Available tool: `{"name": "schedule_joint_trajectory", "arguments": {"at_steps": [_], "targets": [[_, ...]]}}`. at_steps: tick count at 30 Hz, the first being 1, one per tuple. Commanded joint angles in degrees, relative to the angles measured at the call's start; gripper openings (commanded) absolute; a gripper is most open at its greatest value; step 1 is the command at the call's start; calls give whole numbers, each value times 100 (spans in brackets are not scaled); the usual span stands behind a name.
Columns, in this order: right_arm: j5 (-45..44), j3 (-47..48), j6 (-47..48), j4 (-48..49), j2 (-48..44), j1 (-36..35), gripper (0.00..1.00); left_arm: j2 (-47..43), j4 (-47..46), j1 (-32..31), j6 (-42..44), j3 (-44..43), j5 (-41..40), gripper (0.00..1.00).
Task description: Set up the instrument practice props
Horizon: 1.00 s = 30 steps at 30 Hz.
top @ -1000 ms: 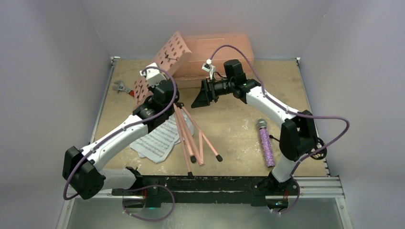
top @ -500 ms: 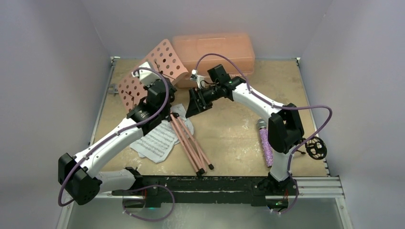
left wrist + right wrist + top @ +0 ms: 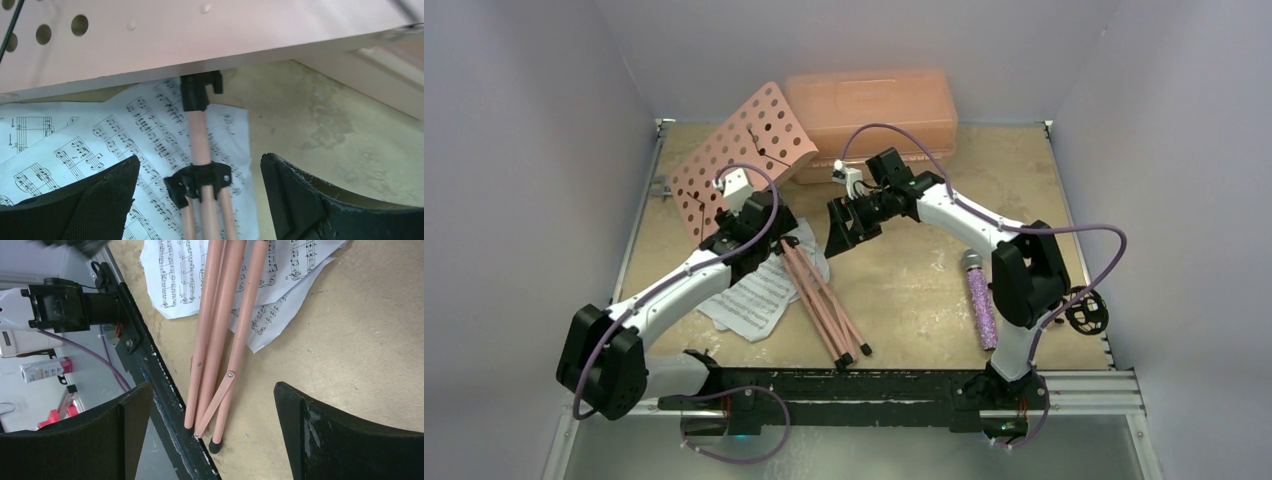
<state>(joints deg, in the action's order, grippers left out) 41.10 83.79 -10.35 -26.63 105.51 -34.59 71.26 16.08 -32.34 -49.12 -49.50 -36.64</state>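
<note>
Currently both sets of jaws stand wide apart and grip nothing. The left gripper (image 3: 200, 160) hovers with its 2 fingers on either side of the pole of the pink music stand (image 3: 739, 155), clear of it, just below the perforated panel. The right gripper (image 3: 212, 387) looks down on the stand's 3 folded legs and touches nothing. The stand lies on the table (image 3: 904, 280), its panel tilted up at the back left close to the pink box (image 3: 874, 100). Its legs are bunched together and point to the near edge. White sheet-music pages (image 3: 754, 295) lie under pole and legs. At the right, the purple microphone (image 3: 980, 305) lies flat, with the small black mic stand (image 3: 1086, 312) near it.
</note>
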Motion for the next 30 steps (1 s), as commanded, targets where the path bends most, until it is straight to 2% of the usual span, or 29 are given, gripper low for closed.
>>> {"name": "schedule_joint_trajectory", "arguments": {"at_steps": [1,6,11,19,22,25,27,28,30], "targets": [[15,-164,216,254,-381,5,93,281,-984,410,-34,364,884,89],[-49,-401,272,392,-430,5,93,830,-1337,586,-225,355,936,84],[-98,-504,330,515,-445,5,93,1203,-2188,733,-399,538,1090,76],[-365,-708,359,766,-399,4,92,1941,-2395,820,-596,308,813,65],[-290,-724,387,848,-305,4,90,2123,-2346,826,-591,208,745,52],[-134,-670,415,935,-159,1,88,2126,-2412,824,-565,213,701,28],[-39,-588,412,970,-33,-8,85,2068,-2414,826,-561,212,702,5],[12,-526,411,967,45,-11,84,2022,-2436,826,-543,219,714,0],[112,-415,409,988,169,-4,81,1878,-2431,828,-561,241,681,0]]}}
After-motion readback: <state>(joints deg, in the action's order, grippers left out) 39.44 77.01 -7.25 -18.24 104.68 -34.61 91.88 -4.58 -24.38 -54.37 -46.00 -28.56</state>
